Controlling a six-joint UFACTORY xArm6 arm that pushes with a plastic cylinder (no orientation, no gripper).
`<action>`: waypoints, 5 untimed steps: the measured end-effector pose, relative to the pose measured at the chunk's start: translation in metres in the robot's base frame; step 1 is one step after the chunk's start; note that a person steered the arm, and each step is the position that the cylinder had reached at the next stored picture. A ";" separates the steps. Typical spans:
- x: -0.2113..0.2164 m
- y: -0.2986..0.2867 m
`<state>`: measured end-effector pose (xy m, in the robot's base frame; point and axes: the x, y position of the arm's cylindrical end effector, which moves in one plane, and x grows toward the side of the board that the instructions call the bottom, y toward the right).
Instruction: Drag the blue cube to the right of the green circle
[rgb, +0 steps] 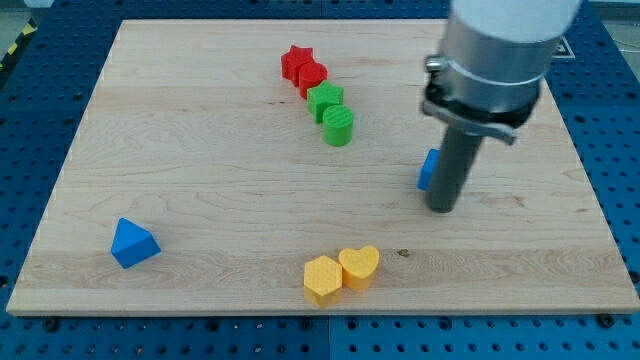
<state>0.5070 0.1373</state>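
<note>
The blue cube sits right of the board's middle, mostly hidden behind my rod; only its left edge shows. My tip rests on the board, touching or just in front of the cube on its right side. The green circle, a short cylinder, stands left of the cube and a little higher in the view, about a hand's width away.
A green star touches the green circle's upper side. Two red blocks sit above it. A blue triangle lies at lower left. A yellow hexagon and yellow heart sit at the bottom centre of the wooden board.
</note>
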 end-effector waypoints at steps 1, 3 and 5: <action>-0.040 0.001; -0.021 0.027; -0.055 0.081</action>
<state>0.4520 0.2180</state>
